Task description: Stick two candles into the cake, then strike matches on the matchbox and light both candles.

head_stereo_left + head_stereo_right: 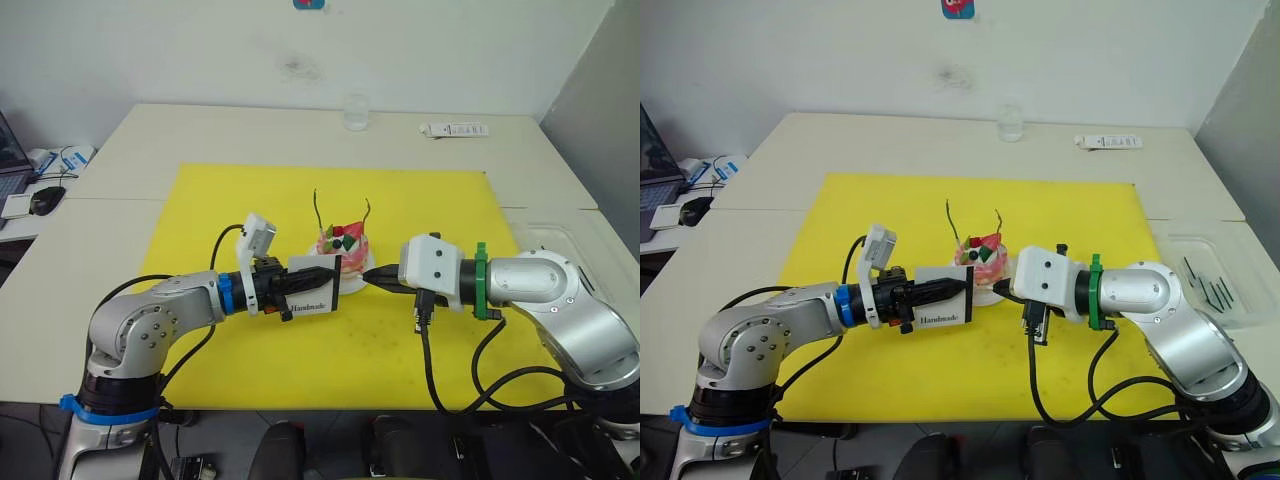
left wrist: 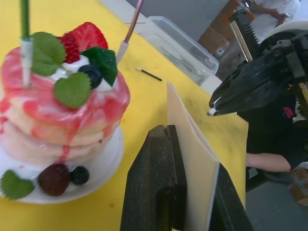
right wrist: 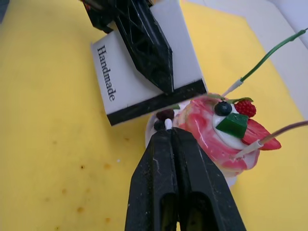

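The pink cake (image 1: 343,250) with its strawberry stands on a small white plate in the middle of the yellow mat (image 1: 240,200). Two candles are stuck upright in it, the green one (image 1: 318,208) on the left and the pinkish one (image 1: 368,212) on the right. My left gripper (image 1: 322,276) is shut on the white "Handmade" matchbox (image 3: 144,72), holding it just in front of the cake. My right gripper (image 3: 168,135) is shut on a match, whose white tip (image 3: 168,124) sits close to the box's black strip (image 3: 156,102).
A clear tray (image 1: 1212,272) holding several dark sticks sits at the right past the mat's edge. One loose match (image 2: 149,73) lies on the mat to the right of the cake. A glass (image 1: 356,112) and a white remote-like bar (image 1: 455,130) stand at the back.
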Robot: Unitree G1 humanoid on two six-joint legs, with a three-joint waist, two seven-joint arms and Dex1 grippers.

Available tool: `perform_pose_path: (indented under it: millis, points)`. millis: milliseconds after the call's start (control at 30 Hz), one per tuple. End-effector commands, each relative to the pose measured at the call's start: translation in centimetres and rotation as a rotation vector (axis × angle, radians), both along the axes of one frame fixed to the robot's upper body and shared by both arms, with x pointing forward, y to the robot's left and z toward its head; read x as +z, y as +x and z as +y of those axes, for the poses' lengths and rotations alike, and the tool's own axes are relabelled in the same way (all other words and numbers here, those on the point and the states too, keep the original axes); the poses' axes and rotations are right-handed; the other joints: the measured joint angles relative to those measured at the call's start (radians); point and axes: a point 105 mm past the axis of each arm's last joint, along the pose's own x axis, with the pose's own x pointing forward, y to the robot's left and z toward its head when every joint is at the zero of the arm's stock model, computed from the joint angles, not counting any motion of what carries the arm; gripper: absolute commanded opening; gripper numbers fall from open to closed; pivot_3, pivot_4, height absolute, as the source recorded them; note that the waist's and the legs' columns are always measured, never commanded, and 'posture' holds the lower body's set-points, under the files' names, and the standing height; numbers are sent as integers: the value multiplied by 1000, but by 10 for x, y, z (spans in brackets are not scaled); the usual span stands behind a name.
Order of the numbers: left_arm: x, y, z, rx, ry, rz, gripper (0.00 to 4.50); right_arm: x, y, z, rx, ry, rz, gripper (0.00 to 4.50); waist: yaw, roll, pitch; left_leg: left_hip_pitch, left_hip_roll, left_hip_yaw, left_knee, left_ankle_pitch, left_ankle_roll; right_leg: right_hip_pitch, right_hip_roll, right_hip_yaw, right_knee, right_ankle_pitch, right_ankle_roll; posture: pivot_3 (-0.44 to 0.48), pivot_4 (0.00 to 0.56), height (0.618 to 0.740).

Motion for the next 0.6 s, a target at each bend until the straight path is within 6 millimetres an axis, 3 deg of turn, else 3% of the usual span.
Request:
perform_pose_path:
  millis: [33, 600]
  points:
    - [13, 2, -3, -5, -12, -60, 0, 8, 1, 6, 15, 2, -57, 15, 0, 0, 0, 0, 0, 0, 0, 0, 0, 0, 0, 0, 0, 0, 0, 0, 150, 740]
    - [16, 1, -8, -25, -34, -54, 0, -1, 10, 15, 22, -38, -95, 15, 0, 0, 0, 0, 0, 0, 0, 0, 0, 0, 0, 0, 0, 0, 0, 0, 150, 740]
